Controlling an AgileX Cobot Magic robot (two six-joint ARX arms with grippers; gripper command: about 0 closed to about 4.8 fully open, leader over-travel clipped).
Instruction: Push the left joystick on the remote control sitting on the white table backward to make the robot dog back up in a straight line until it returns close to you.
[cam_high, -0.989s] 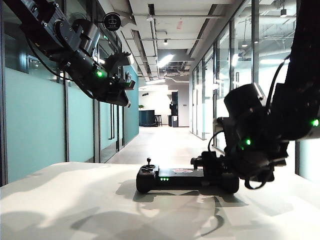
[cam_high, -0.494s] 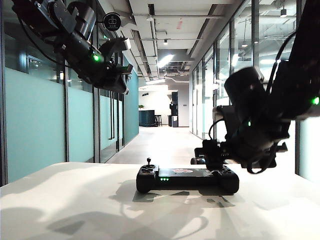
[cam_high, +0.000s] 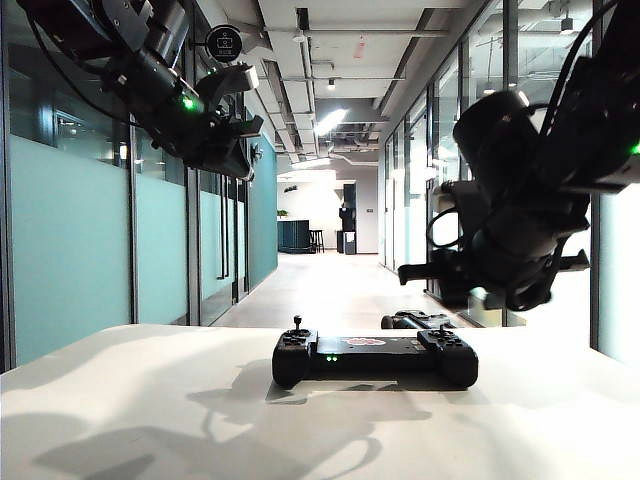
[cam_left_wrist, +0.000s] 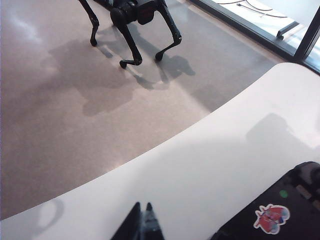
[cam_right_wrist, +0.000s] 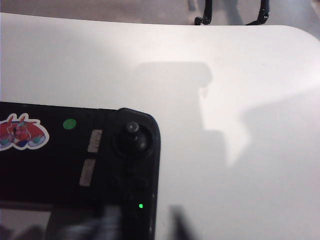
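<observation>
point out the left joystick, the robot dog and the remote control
left joystick (cam_high: 297, 323), exterior view, knobbed tip
robot dog (cam_left_wrist: 131, 11), left wrist view, dark body above the front legs
remote control (cam_high: 372, 353), exterior view, flat middle panel

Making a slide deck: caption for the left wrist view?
Robot dog on the floor beyond the white table.

We see the left black jointed arm (cam_high: 150, 75) raised high at the upper left of the exterior view, angled downward, its left gripper (cam_high: 243, 150) hanging well above the worktop; in the left wrist view its dark fingertips (cam_left_wrist: 142, 225) nearly meet. The right black jointed arm (cam_high: 530, 200) is bent at the right, its right gripper (cam_high: 408, 272) pointing toward the middle, jaw spacing unclear.
</observation>
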